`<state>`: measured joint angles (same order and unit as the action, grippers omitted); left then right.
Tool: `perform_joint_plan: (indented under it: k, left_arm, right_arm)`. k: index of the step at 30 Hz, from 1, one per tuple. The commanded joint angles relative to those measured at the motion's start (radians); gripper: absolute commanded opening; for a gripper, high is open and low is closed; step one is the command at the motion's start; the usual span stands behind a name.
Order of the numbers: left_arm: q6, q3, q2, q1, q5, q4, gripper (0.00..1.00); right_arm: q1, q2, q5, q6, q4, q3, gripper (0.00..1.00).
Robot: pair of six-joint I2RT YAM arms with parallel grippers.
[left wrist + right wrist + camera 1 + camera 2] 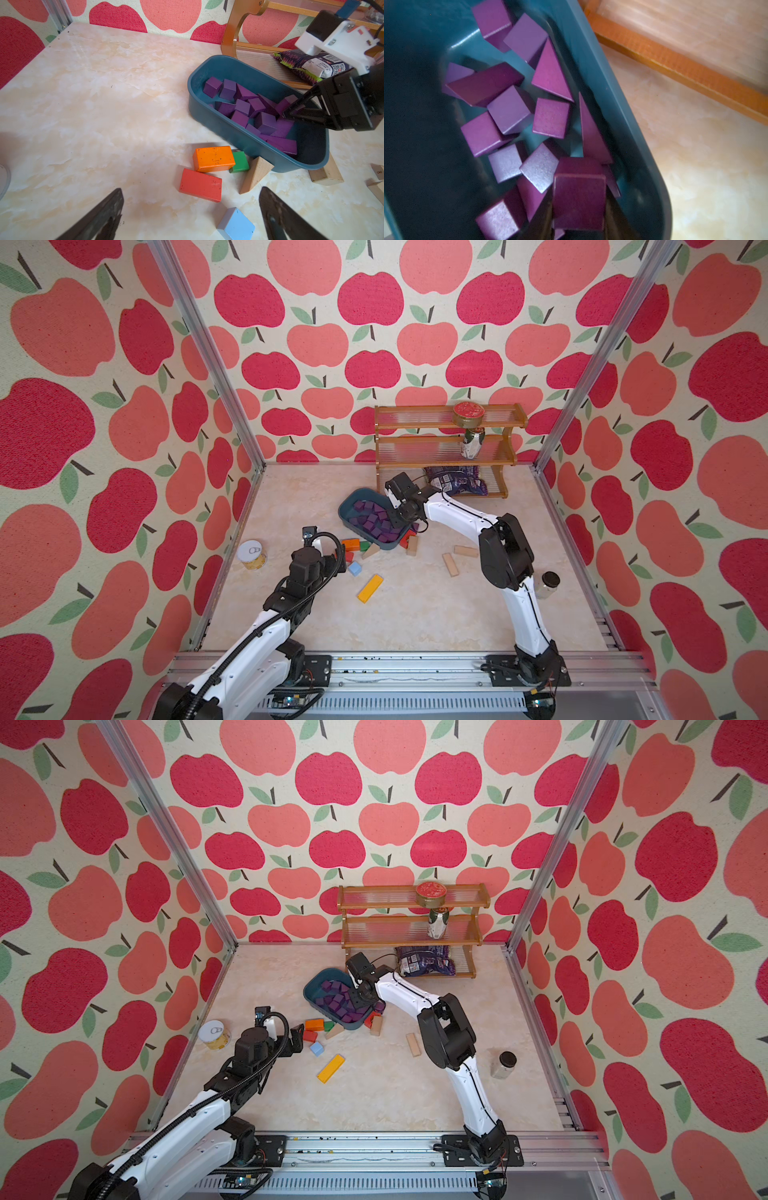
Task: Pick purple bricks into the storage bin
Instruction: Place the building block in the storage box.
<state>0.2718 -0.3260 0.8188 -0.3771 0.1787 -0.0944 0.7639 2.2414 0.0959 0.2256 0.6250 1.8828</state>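
Clamping purple brick (579, 197), right gripper (287, 113) hangs within storage bin (207, 120).

The right end effector (395, 524) hangs over the purple bricks (370, 516) inside the storage bin (345, 509).

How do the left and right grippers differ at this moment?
The left gripper is wide open and empty, above loose coloured blocks on the table. The right gripper is shut on a purple brick, low in the storage bin. Both have black fingers.
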Motion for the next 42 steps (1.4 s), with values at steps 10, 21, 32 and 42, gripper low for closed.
perform_joint_plan:
  k: [10,21,32,42]
  left_arm:
    - [0.001,-0.002,-0.007,0.005,0.021,0.016,0.99]
    - [0.003,-0.001,-0.004,0.004,0.018,0.013,0.99]
    - [0.004,-0.001,0.002,0.004,0.02,0.013,0.99]
    - [0.006,-0.002,0.006,0.005,0.019,0.011,0.99]
  right_arm:
    - [0.004,0.076,0.011,-0.035,0.084,0.083,0.21]
    - [0.003,0.148,0.004,-0.058,0.128,0.175,0.21]
    - [0.002,0.206,-0.022,-0.069,0.159,0.278,0.21]
    - [0.018,0.195,-0.079,-0.085,0.138,0.262,0.21]
